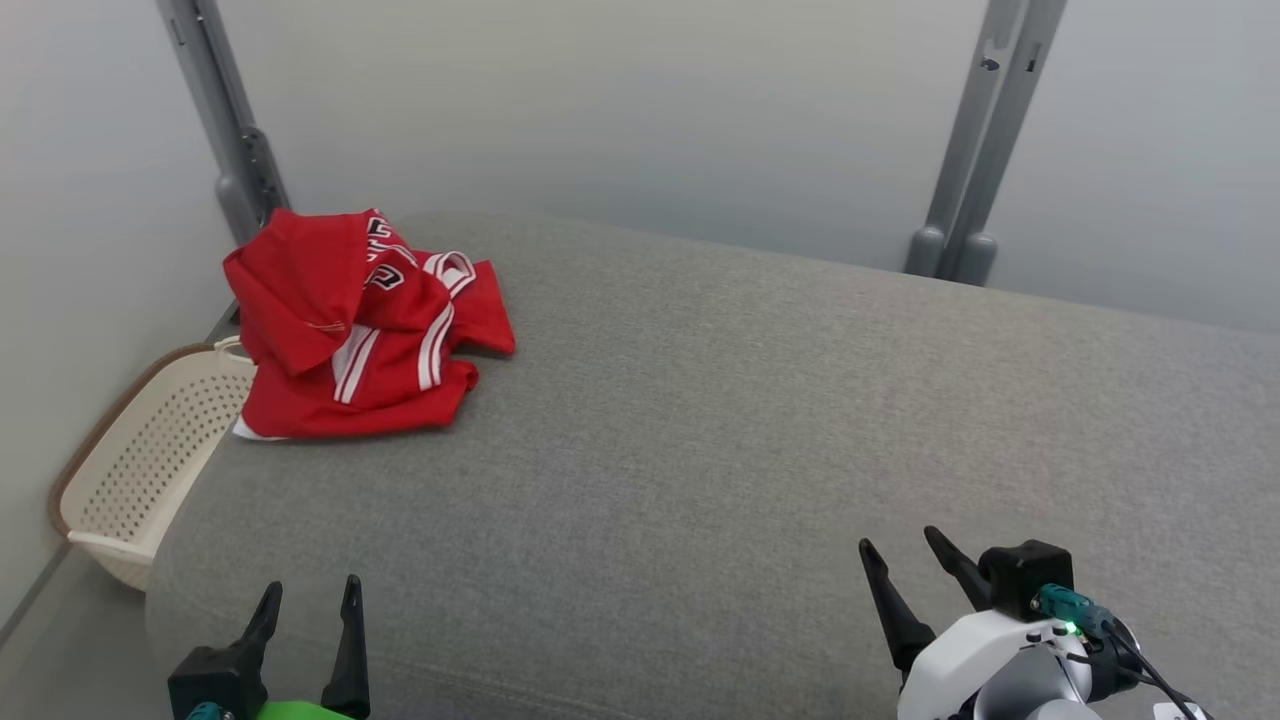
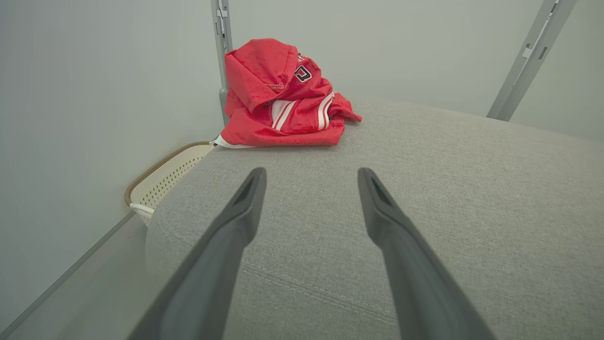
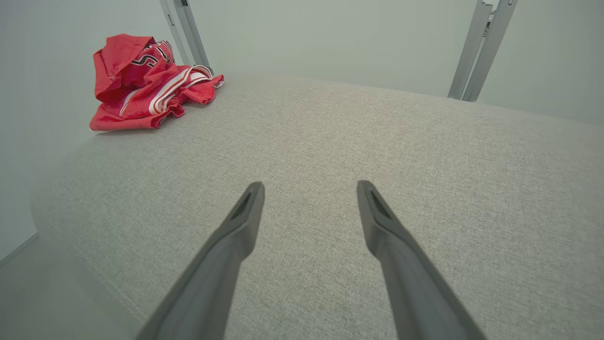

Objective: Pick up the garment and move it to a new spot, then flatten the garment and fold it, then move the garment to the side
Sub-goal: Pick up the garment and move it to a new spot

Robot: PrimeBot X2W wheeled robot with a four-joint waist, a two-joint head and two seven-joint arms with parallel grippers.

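A red garment (image 1: pixel 365 325) with white stripes and black lettering lies crumpled at the far left corner of the grey cushioned surface (image 1: pixel 750 450). It also appears ahead in the left wrist view as the garment (image 2: pixel 283 101) and far left in the right wrist view as the garment (image 3: pixel 146 85). My left gripper (image 1: pixel 310 590) hangs open at the near left edge, well short of the cloth. My right gripper (image 1: pixel 900 540) stands open at the near right, far from it. Nothing lies between either pair of fingers (image 2: pixel 245 203) (image 3: pixel 245 212).
A cream perforated basket (image 1: pixel 140 470) with a brown rim sits on the floor beside the surface's left edge, just below the garment. Two grey metal posts (image 1: pixel 235 130) (image 1: pixel 985 140) rise behind the surface against a pale wall.
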